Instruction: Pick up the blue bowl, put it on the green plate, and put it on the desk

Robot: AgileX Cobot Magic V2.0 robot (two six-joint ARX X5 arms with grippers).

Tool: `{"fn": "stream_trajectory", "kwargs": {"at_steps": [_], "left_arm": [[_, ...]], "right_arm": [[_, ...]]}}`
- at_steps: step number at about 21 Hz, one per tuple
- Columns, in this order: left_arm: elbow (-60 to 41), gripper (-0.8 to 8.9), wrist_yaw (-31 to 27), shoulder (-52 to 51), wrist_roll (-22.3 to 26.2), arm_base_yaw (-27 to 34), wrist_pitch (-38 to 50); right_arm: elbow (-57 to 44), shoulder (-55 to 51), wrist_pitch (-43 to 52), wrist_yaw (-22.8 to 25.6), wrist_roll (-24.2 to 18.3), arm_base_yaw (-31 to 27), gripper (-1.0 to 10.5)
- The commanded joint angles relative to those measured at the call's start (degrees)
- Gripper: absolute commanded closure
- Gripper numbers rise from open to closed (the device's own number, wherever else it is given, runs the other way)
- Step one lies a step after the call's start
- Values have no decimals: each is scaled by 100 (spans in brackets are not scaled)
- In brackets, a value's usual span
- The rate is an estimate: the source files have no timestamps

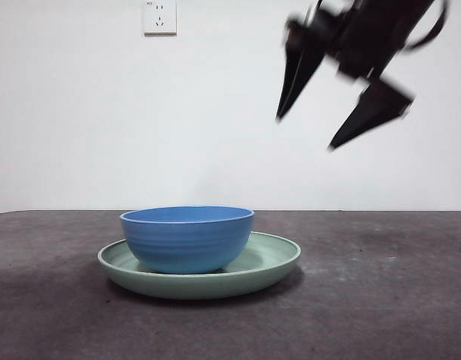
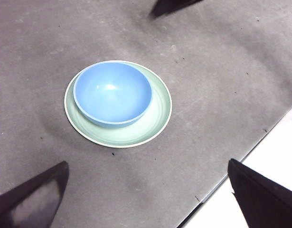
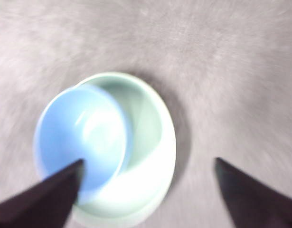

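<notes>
The blue bowl (image 1: pixel 187 240) sits upright in the green plate (image 1: pixel 269 262), toward its left side, on the desk (image 1: pixel 380 307). My right gripper (image 1: pixel 305 133) is open and empty, in the air above and to the right of the dishes, touching nothing. Its wrist view is blurred and shows the bowl (image 3: pixel 81 130) and plate (image 3: pixel 153 137) below the open right gripper (image 3: pixel 149 160). My left gripper (image 2: pixel 147 162) is open and empty, well above the desk, with the bowl (image 2: pixel 112 92) and plate (image 2: pixel 157 116) between and beyond its jaws. It is out of the front view.
A white wall with a socket (image 1: pixel 160 16) stands behind the desk. In the left wrist view the desk's edge (image 2: pixel 240 161) runs diagonally, with pale floor beyond. A black tip of the right gripper (image 2: pixel 172 5) shows at that picture's border.
</notes>
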Motion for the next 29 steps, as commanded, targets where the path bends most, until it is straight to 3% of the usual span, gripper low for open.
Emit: {"fn": "stream_trajectory", "kwargs": {"at_steps": [1,5,13,19,24,25,26,27,28,29], "left_arm": [[59,188,-35,11,7,-48,33],[57,188,-35,11,9,-48,52],[48,188,-35,11,-192,-48,59],[31,188,-35,11,-459,-48,59],[31,203,-35,11,-485,-48,76],[31,251,-35,11,-483,-48,81],[31,359,-35,11,-481,-48,79],[31,500,-35,11,-474,-48,74],[31,695,-35,11,-470,-48,74],[31,828,-37,11,-472,-48,76]], "right_arm": [[116,-723,-719,260,-472,90,410],[114,-2094,-2020,881,-739,319,388],[98,-4203,-3338,920,-772,518,391],[96,-5145,-3550,1014,-621,518,391],[96,-5281,-3659,1023,-621,518,399],[96,-5281,-3696,1021,-623,518,430],[96,-5278,-3744,1021,-629,518,546],[94,-5276,-3762,1021,-654,518,667],[87,-5274,-3759,1021,-667,518,893],[81,-5274,-3740,1021,-671,518,941]]}}
